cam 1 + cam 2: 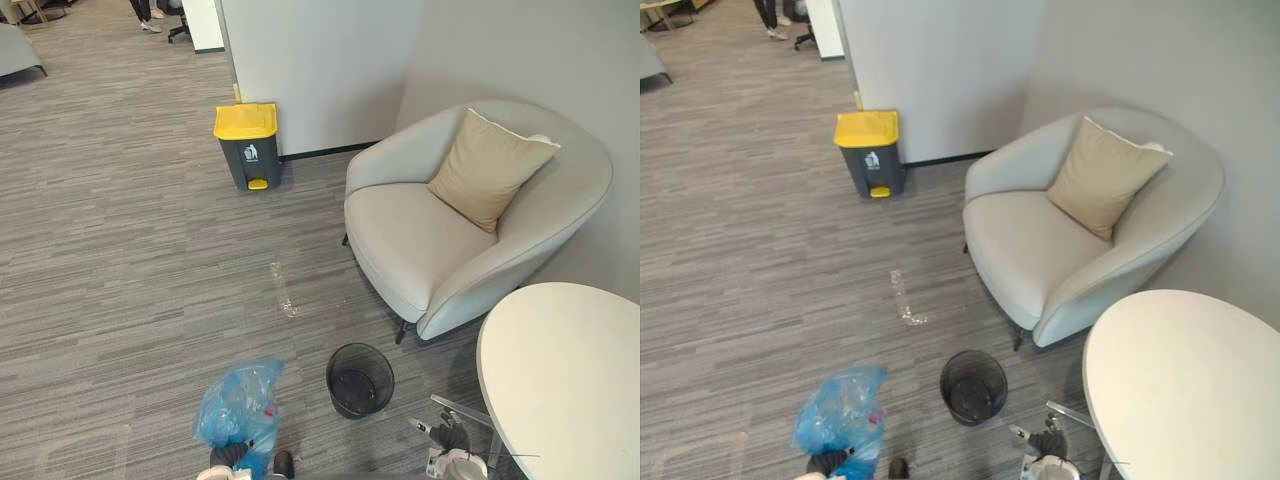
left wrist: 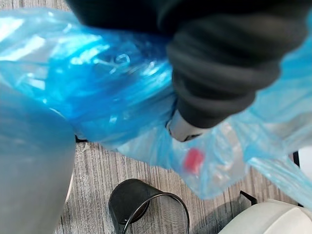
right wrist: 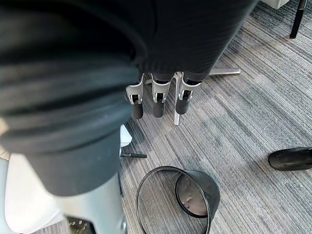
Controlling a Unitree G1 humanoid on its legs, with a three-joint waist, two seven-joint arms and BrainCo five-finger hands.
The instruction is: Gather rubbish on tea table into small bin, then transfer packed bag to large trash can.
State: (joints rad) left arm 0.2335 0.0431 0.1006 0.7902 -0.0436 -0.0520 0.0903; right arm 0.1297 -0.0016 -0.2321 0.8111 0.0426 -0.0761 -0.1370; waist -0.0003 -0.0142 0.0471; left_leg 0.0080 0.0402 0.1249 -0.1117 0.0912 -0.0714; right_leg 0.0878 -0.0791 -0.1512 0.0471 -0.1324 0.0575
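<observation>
A blue plastic bag (image 1: pixel 240 398) with rubbish inside hangs just above the carpet at the lower middle. My left hand (image 1: pixel 230 455) is shut on its gathered top; up close the blue bag (image 2: pixel 112 92) wraps round the hand (image 2: pixel 214 73), and a red scrap shows through the plastic. The small black mesh bin (image 1: pixel 360 379) stands bare to the right of the bag. My right hand (image 3: pixel 156 100) hangs open to the right of the small bin (image 3: pixel 146 195), near the white round tea table (image 1: pixel 570 380). The grey large trash can (image 1: pixel 247 145) with a yellow lid stands far off by the wall.
A pale armchair (image 1: pixel 420 250) with a tan cushion (image 1: pixel 487 165) stands between the table and the wall. Open carpet (image 1: pixel 120 260) stretches from the bag to the large can, with a clear tape mark (image 1: pixel 283 290) on it. A person's legs (image 1: pixel 150 15) show far back.
</observation>
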